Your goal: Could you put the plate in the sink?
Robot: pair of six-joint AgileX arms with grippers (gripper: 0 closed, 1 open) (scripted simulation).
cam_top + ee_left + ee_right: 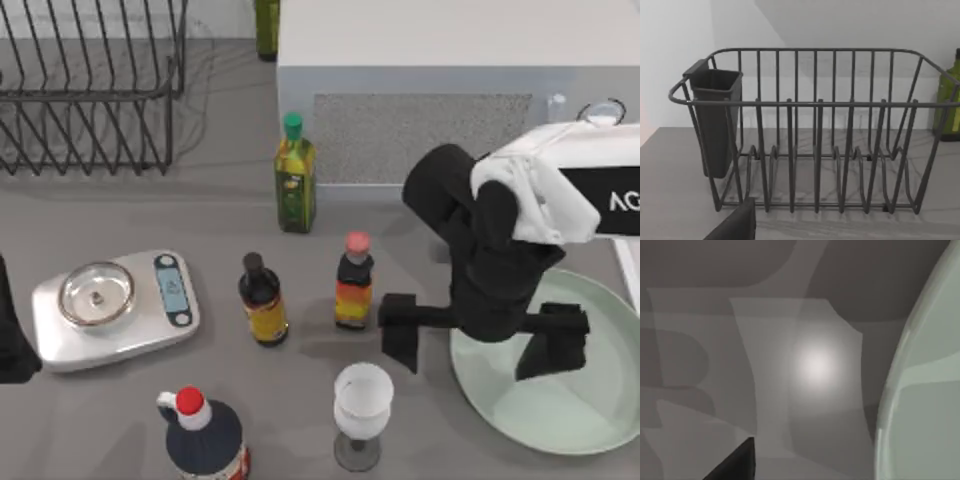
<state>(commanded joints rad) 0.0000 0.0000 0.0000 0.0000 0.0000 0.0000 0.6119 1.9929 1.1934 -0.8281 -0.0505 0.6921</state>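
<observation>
The pale mint-green plate lies flat on the table at the front right. My right gripper hangs open just above its left rim. One finger is outside the rim and the other is over the plate's inside, with nothing held. In the right wrist view the plate's glossy rim curves past the grey table. The sink's basin is out of view. My left gripper stays parked at the table's left edge, facing the wire rack.
Near the plate's left rim stand a clear glass and a red-capped sauce bottle. Further left are a dark bottle, an oil bottle, a steel scale and a red-topped bottle. A white boxy unit fills the back right.
</observation>
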